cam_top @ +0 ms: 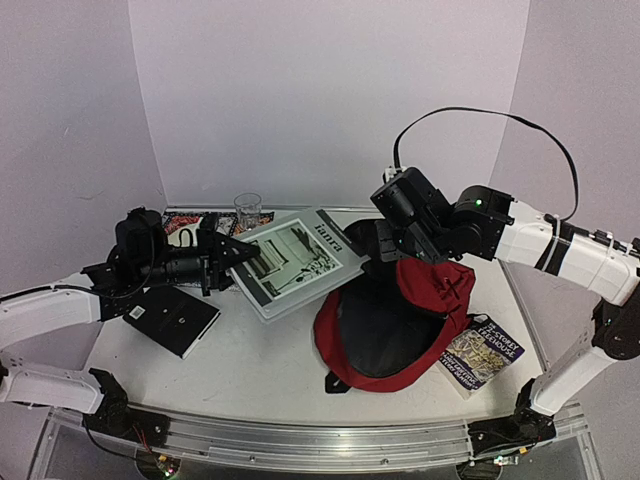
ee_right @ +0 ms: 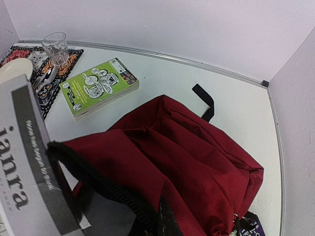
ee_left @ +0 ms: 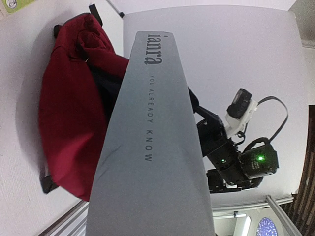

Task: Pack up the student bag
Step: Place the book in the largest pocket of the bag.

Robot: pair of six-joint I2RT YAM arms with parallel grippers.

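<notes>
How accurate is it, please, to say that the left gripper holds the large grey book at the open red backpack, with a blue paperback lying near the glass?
Not quite: the paperback near the glass is green, not blue, as the right wrist view shows. The left gripper does hold the large grey book at the open red backpack.
</notes>
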